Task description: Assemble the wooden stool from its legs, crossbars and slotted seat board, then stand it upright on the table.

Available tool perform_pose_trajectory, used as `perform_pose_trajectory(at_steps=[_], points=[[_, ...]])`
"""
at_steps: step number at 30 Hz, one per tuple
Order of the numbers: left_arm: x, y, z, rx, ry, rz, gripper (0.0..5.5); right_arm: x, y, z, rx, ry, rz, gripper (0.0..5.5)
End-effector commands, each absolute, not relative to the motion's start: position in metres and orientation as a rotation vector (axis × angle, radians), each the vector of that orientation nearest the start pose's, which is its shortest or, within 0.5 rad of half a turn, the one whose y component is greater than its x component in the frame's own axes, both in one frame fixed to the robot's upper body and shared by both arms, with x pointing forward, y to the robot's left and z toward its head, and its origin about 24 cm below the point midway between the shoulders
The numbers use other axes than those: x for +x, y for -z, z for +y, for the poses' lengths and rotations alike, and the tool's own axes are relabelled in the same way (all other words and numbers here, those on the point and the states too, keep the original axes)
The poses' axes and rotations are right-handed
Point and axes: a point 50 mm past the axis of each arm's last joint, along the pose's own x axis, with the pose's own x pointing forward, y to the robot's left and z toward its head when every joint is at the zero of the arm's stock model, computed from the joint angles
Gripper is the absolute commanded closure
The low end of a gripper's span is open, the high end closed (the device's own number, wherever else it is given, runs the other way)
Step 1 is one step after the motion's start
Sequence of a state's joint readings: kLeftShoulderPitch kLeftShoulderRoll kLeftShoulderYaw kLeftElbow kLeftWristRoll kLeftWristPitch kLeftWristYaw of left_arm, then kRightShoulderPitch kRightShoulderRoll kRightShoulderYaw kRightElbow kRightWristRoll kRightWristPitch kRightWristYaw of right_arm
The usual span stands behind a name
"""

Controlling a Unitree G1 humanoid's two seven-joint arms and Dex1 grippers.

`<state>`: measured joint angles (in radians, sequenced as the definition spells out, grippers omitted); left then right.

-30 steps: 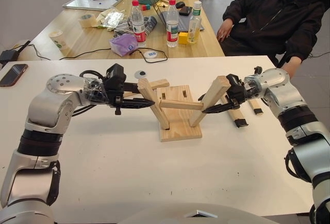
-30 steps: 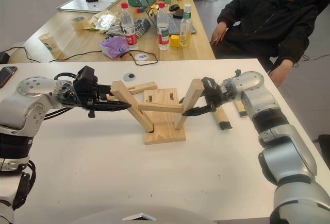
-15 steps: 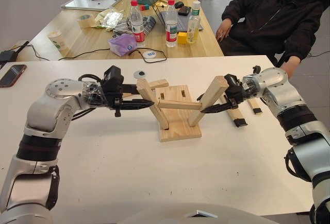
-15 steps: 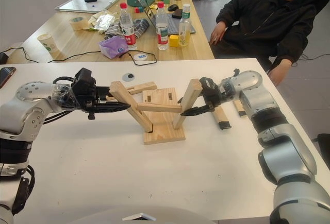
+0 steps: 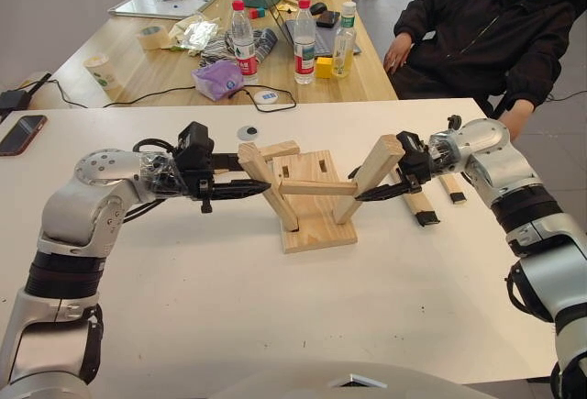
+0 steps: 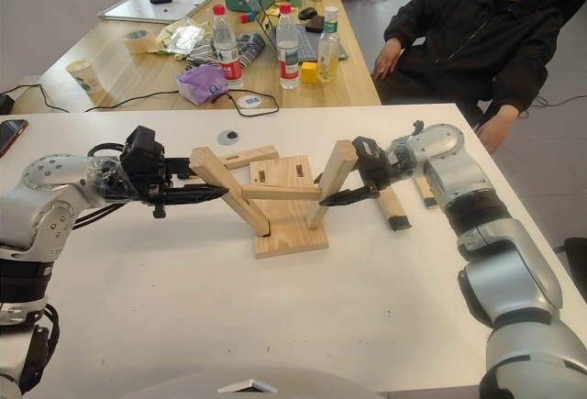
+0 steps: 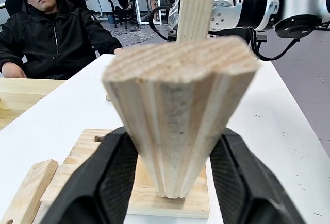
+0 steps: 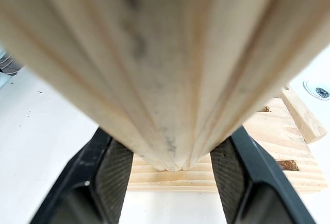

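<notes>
Desk (image 5: 183,280): carries the seat board (image 5: 316,231), flat, mid-desk.
Legs: left leg (image 5: 268,188) and right leg (image 5: 369,177) splay upward off the board, joined by the crossbar (image 5: 312,188).
Left end effector (image 5: 261,182): clamped on left leg.
Right end effector (image 5: 361,194): clamped on right leg.
Change: frame has nudged slightly left; legs seemingly not yet seated.

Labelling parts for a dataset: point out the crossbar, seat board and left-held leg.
crossbar (image 5: 316,187), left eye view, mid-span.
seat board (image 5: 319,232), left eye view, bare near face.
left-held leg (image 5: 277,202), left eye view, lower shaft.
</notes>
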<state>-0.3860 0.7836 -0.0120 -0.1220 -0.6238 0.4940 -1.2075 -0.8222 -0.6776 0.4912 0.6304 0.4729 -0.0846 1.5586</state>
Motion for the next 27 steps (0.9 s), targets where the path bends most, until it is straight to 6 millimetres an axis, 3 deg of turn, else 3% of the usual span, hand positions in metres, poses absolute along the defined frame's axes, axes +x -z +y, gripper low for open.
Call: perform_pose_trajectory(at_steps=[1,16,22,27], points=[[0.253,-0.154,0.232,0.163,1.21,0.304,3.47,0.278,-0.034,-0.233,-0.524,-1.561,1.005,3.44],[0.254,-0.158,0.216,0.189,1.243,0.265,3.47,0.278,-0.039,-0.224,-0.46,-1.579,0.965,3.44],[0.256,-0.157,0.215,0.195,1.238,0.267,3.47,0.278,-0.041,-0.224,-0.468,-1.578,0.966,2.46],[0.258,-0.159,0.211,0.199,1.238,0.255,3.47,0.283,-0.047,-0.23,-0.502,-1.526,0.95,2.46]])
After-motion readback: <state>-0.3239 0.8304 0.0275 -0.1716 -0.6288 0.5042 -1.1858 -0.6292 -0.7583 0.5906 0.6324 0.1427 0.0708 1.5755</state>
